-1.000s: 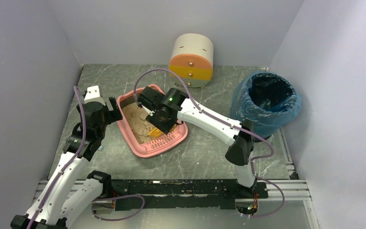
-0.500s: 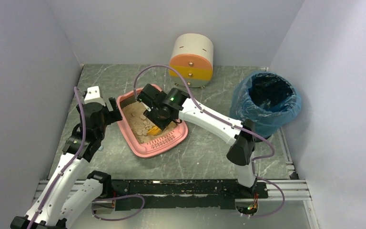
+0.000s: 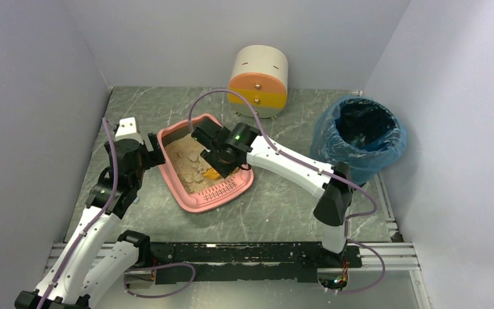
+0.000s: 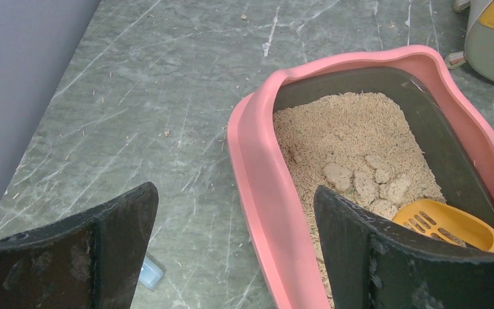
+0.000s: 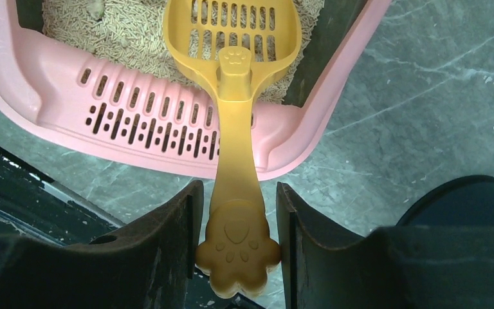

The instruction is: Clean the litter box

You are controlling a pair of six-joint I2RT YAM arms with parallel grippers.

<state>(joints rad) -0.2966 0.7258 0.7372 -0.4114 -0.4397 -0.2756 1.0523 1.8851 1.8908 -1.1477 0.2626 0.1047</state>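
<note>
The pink litter box [image 3: 196, 198] sits left of centre on the table, holding beige litter and a few pale clumps [image 4: 366, 183]. My right gripper [image 3: 222, 161] hangs over its near right part, shut on the paw-shaped handle of a yellow slotted scoop [image 5: 238, 58]. The scoop's head rests on the litter just past the slotted ledge [image 5: 135, 109]. In its own view the right gripper [image 5: 239, 190] pinches the handle from both sides. My left gripper [image 4: 235, 193] is open and is held just beside the box's left rim [image 4: 257, 161], with neither finger over the litter.
A round bin with a blue liner [image 3: 360, 138] stands at the right. A cream-and-orange round drawer unit [image 3: 258, 80] stands at the back. A black rail [image 3: 244, 254] runs along the near edge. A small pale-blue object [image 4: 149, 273] lies on the table by the left finger.
The right wrist has shifted slightly back and to the right with the scoop, uncovering more of the litter. The left arm has barely moved.
</note>
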